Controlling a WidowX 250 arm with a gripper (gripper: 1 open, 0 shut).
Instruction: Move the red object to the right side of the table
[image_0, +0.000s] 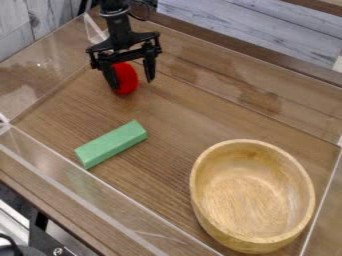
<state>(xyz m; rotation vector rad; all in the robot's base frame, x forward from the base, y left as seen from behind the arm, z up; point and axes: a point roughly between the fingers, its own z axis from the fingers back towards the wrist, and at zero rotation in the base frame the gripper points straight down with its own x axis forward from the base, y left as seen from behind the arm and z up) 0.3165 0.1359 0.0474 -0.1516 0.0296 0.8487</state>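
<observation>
The red object (126, 78) is a small red toy fruit resting on the brown wood-grain table (227, 105), toward the far left. My black gripper (127, 70) points straight down over it, open, with one finger on each side of the fruit. The left finger (99, 66) and right finger (155, 68) straddle it; I cannot tell whether either touches it. The fruit's top is hidden behind the gripper body.
A green rectangular block (111, 144) lies on the table near the front left. A round light wooden bowl (254, 193) occupies the front right. Low clear acrylic walls (40, 60) border the tabletop.
</observation>
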